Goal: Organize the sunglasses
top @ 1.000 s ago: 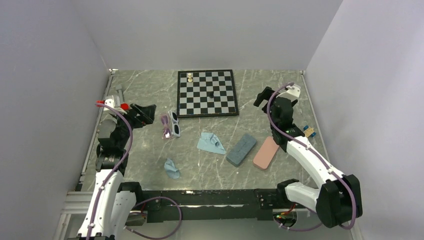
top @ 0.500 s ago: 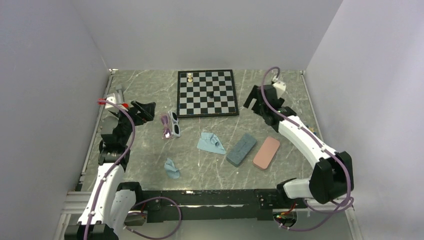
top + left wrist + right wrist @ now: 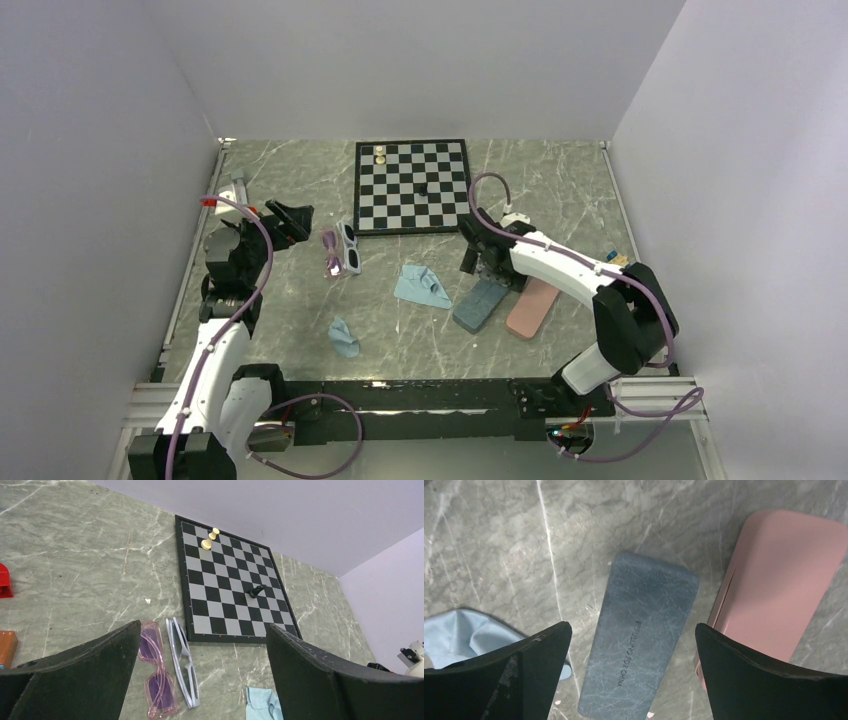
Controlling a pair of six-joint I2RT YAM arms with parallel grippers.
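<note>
Grey-blue case (image 3: 639, 640) now lies under the right claw (image 3: 631, 626), which has swung in from the bench's (image 3: 300, 300) far right and hangs above it, jaws wide, holding nothing. The left claw (image 3: 204, 625), equally wide and empty, has barely shifted. It faces the 2 sunglasses, white pair (image 3: 184, 662) beside purple pair (image 3: 157, 680), at the chessboard's (image 3: 413, 187) near-left corner. The case probably gets handled first.

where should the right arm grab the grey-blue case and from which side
Pinch the grey-blue case across its narrow width near the middle, coming straight down. It lies flat and oblong, so the long sides are the ones to clamp. The pink case lies close alongside, leaving little room on that side.
</note>
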